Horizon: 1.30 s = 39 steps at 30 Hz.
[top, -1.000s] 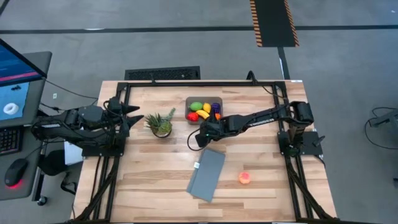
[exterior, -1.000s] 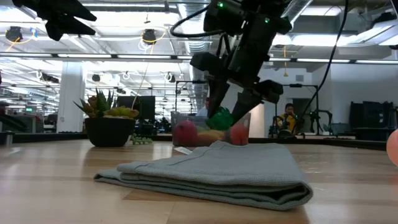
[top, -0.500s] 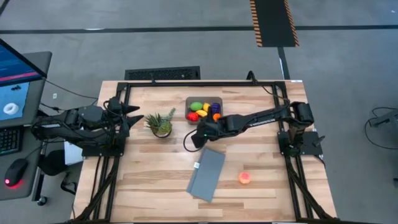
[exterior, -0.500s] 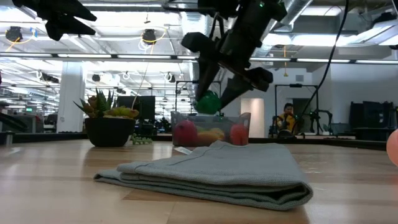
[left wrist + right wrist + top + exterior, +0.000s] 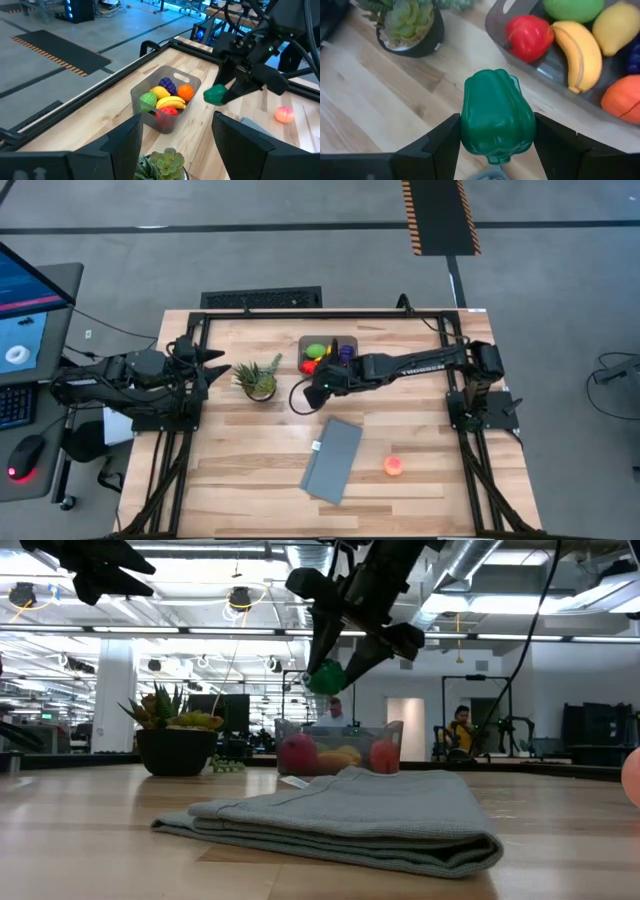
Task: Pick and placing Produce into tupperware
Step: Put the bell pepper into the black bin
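Clamping the dark green pepper (image 5: pixel 497 119), the right gripper (image 5: pixel 312 388) hovers just in front of the crowded tupperware (image 5: pixel 350 342); a short release could drop it onto the table (image 5: pixel 240 450).

The dark green pepper (image 5: pixel 497 121) hangs in the air, pinched between two fingers (image 5: pixel 441 145), at 7 o'clock from the tupperware (image 5: pixel 150 116). This grey tub contains red, yellow, green, purple and orange produce. A pink fruit (image 5: pixel 394 466) lies well apart on the surface.
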Motion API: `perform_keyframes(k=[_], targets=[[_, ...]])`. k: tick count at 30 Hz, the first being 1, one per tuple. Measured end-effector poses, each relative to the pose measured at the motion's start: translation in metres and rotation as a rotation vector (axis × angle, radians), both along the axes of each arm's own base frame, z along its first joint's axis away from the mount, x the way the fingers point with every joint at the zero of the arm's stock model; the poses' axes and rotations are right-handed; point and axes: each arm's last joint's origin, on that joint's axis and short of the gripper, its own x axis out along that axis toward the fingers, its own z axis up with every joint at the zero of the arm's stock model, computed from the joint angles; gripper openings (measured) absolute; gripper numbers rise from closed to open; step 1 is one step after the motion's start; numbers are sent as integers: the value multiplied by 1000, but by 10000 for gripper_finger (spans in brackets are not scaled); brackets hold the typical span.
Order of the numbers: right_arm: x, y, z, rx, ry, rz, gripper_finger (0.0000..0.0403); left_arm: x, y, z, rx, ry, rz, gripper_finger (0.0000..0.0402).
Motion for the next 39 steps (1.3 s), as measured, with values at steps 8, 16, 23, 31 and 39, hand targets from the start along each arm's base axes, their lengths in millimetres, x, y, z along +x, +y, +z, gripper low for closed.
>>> perform_keyframes(k=[8, 16, 23, 31, 39], targets=[[0, -17, 12, -48, 27, -11, 246, 0, 0, 0, 0, 3, 0, 227], [-5, -40, 12, -73, 81, -44, 246, 0, 0, 0, 0, 3, 0, 227], [-8, -55, 11, -90, 98, -64, 246, 0, 0, 0, -4, 1, 1, 227], [-10, -65, 11, -100, 113, -68, 246, 0, 0, 0, -4, 1, 2, 227], [-14, -78, 10, -108, 139, -78, 246, 0, 0, 0, -4, 1, 3, 227]])
